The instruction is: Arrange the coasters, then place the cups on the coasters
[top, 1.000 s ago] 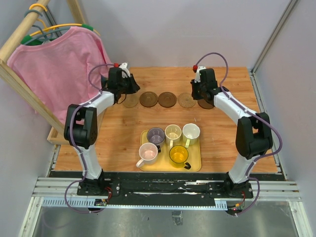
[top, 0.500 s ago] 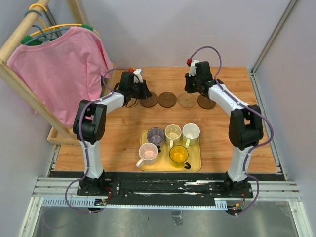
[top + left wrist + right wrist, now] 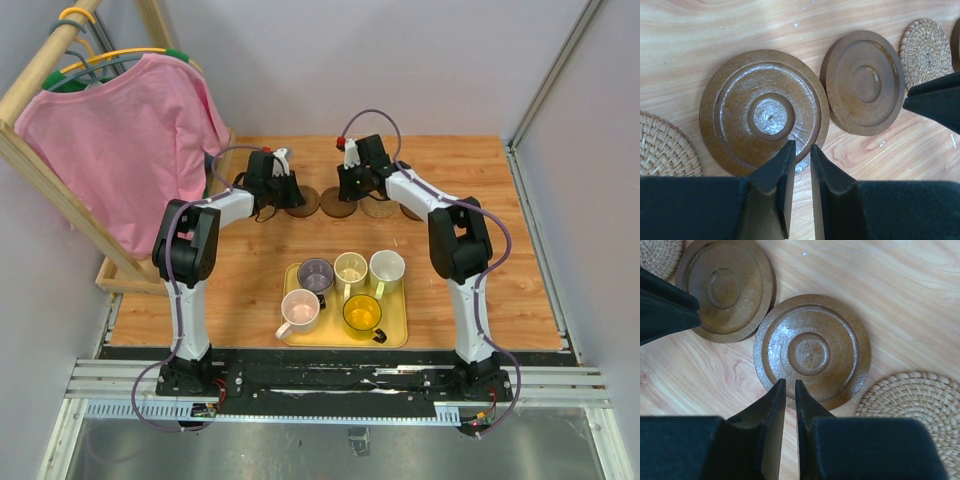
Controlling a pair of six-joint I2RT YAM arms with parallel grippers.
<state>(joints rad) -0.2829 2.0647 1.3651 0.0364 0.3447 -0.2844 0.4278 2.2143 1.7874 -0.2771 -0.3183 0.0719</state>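
Nearly closed and empty, left fingers point(image 3: 784, 172) overlap one brown coaster point(image 3: 765, 112), right fingers point(image 3: 773, 407) the neighbouring coaster point(image 3: 812, 352).

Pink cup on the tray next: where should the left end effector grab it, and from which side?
Probably from above, pinching the pink cup's left rim wall: it stands upright, mouth open; the purple-grey cup crowds its far-right side, and the handle juts near-left.
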